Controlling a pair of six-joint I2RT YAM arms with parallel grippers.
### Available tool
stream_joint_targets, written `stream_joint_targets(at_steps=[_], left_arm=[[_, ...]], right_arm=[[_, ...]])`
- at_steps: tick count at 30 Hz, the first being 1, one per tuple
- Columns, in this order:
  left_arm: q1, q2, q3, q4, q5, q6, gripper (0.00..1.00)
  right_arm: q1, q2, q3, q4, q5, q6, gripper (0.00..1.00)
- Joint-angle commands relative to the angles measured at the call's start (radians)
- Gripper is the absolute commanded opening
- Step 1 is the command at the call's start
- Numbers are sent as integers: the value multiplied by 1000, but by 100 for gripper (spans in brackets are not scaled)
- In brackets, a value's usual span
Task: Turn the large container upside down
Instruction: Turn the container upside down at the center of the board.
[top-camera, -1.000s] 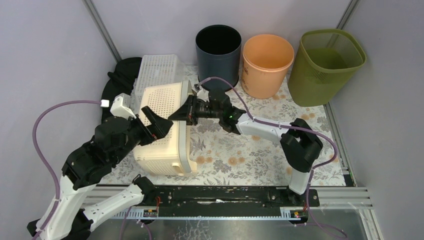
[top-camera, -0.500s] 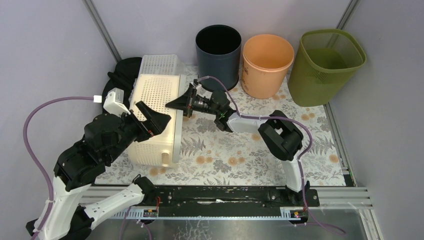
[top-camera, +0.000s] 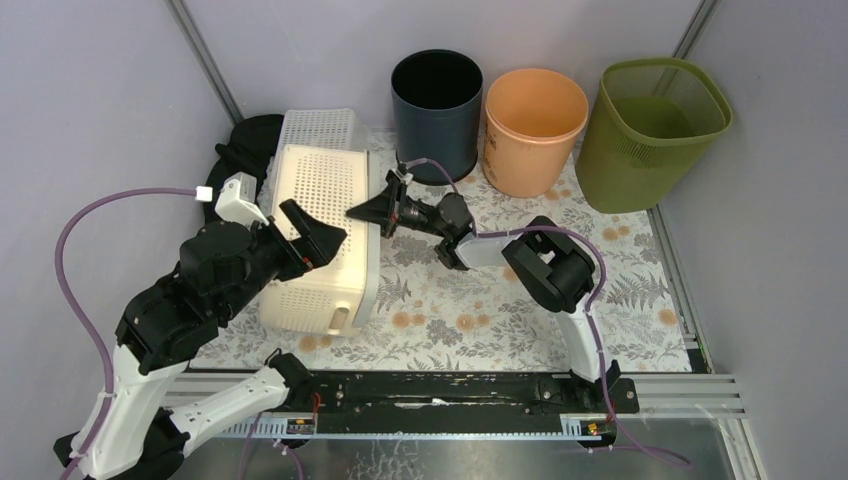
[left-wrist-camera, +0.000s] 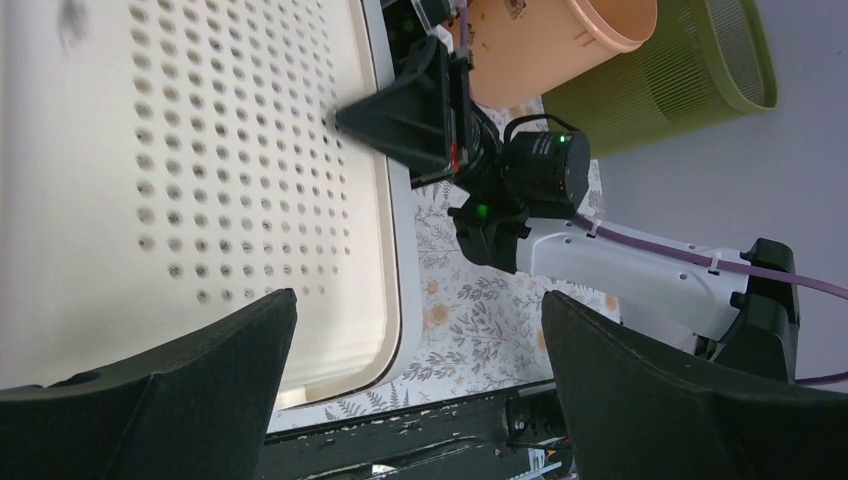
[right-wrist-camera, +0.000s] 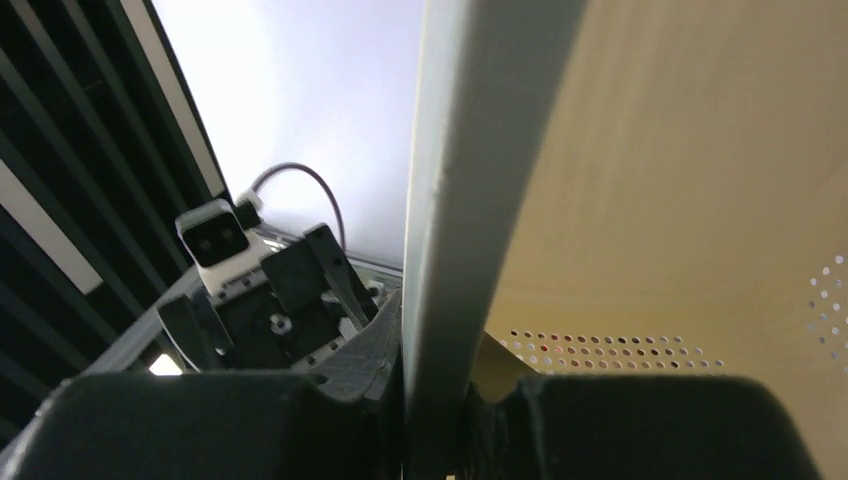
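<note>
The large cream perforated container (top-camera: 325, 190) lies on the left of the floral mat with a perforated side facing up. It fills the left of the left wrist view (left-wrist-camera: 190, 150). My right gripper (top-camera: 364, 212) is shut on the container's rim (right-wrist-camera: 470, 200) at its right edge, and its black fingers also show in the left wrist view (left-wrist-camera: 350, 118). My left gripper (top-camera: 312, 230) is open and hovers over the container's middle, holding nothing (left-wrist-camera: 418, 300).
A white perforated piece (top-camera: 320, 128) lies behind the container. A black bin (top-camera: 437, 100), an orange bin (top-camera: 535, 125) and a green mesh basket (top-camera: 655, 125) stand along the back. A black object (top-camera: 245, 150) sits at back left. The walls are close on both sides.
The container stayed on its side. My right gripper turned with the rim. My left gripper stayed open above it.
</note>
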Motion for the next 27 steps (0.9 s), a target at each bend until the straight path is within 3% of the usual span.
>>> stream_joint_targets(at_steps=[1, 9, 11, 17, 27], left_arm=[[-4, 3, 1, -1, 0, 11, 100], [-4, 7, -7, 0, 2, 8, 100], [-4, 8, -9, 0, 0, 9, 100], [-4, 9, -20, 5, 0, 9, 100], [-5, 4, -39, 17, 6, 3, 100]], right_arm=[[-38, -98, -80, 275, 61, -172, 0], [-45, -108, -231, 275, 27, -235, 1], [-53, -107, -263, 275, 21, -234, 12], [-75, -113, -338, 275, -11, -239, 24], [-106, -137, -422, 269, -51, -236, 53]])
